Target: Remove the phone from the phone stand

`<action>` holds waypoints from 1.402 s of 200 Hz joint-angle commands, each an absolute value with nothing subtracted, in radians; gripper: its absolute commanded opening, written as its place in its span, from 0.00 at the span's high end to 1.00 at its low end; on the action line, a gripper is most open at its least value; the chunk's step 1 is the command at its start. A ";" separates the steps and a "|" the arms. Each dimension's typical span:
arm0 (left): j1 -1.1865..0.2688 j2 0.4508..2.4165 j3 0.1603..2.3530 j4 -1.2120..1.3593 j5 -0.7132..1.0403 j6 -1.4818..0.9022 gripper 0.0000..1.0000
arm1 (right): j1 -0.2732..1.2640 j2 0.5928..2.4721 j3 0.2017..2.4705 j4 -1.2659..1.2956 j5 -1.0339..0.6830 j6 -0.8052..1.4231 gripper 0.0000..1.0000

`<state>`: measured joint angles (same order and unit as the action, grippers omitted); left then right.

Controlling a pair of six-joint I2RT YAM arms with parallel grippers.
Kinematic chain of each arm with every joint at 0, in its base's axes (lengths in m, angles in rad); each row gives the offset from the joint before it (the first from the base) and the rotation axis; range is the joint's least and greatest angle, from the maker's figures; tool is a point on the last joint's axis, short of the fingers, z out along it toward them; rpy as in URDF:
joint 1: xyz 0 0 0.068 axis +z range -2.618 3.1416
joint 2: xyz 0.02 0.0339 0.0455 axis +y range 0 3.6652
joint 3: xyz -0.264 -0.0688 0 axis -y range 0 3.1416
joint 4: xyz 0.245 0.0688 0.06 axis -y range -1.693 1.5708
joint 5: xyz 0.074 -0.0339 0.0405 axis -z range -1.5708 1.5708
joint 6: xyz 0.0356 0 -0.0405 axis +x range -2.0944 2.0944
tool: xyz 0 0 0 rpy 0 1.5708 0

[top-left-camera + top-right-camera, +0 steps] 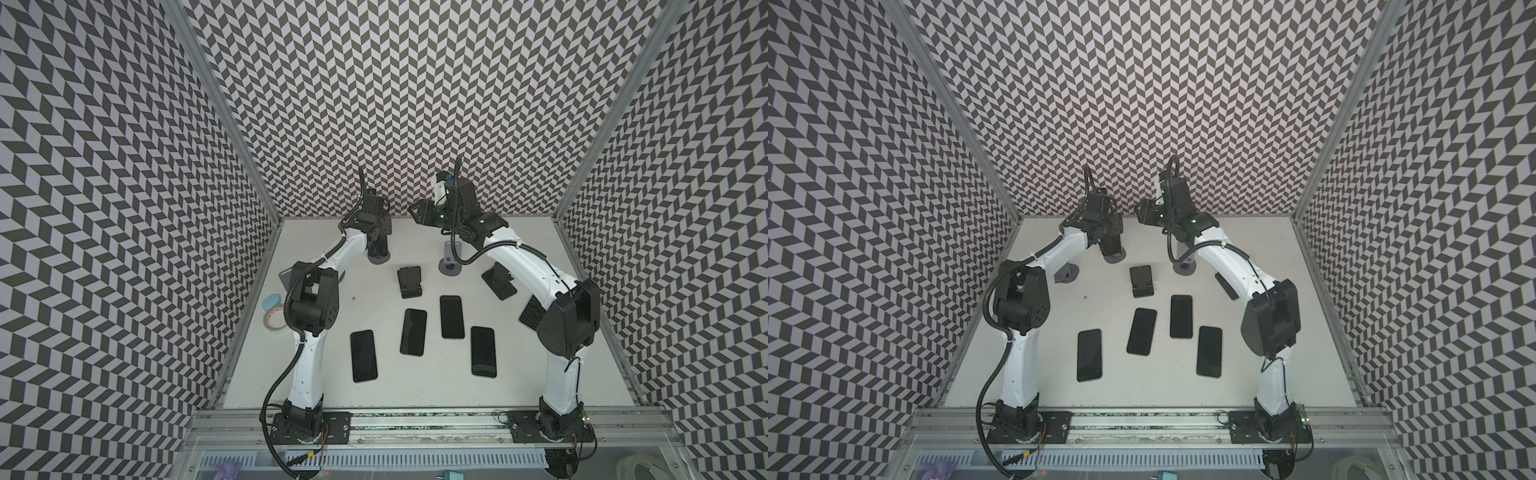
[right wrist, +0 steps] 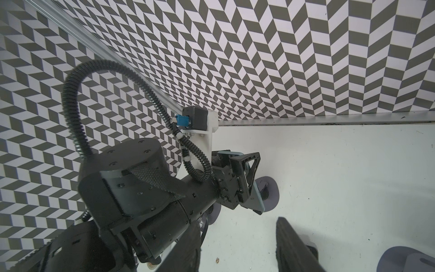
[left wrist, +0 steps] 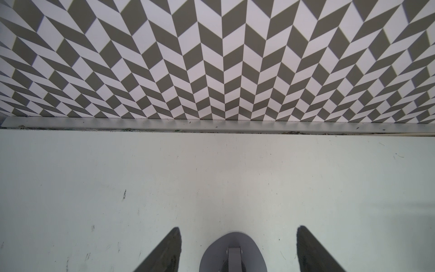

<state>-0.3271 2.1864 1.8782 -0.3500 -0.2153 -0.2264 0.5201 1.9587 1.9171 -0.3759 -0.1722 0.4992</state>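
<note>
chevron walls (image 1: 374, 104), matte white tabletop (image 1: 432, 386). left of centre, left gripper (image 1: 377, 248) pointing down, flat grainy fingers (image 3: 169, 249) spread astride slim blue-edged phone (image 2: 256, 190) over phone stand (image 3: 254, 256), round grey base; pressing or not, cannot tell. rightward, right gripper (image 2: 237, 222): ribbed fingers (image 2: 292, 247) apart, empty.

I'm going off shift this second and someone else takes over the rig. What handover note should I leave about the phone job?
Left pincer: jaws apart, at the light-blue-edged phone, above the grey round-based stand at back left. Whether it is gripping the phone cannot be told.
Right pincer: open and empty, raised at the back, right of the middle.
Done: four black phones lie flat mid-table, off any stand.
Left: lift this phone clear of its stand and set it down.
</note>
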 commanded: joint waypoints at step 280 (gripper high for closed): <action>-0.382 1.711 1.715 -0.540 -0.313 -0.299 0.49 | 0.610 1.686 1.721 -0.341 -0.278 0.551 0.50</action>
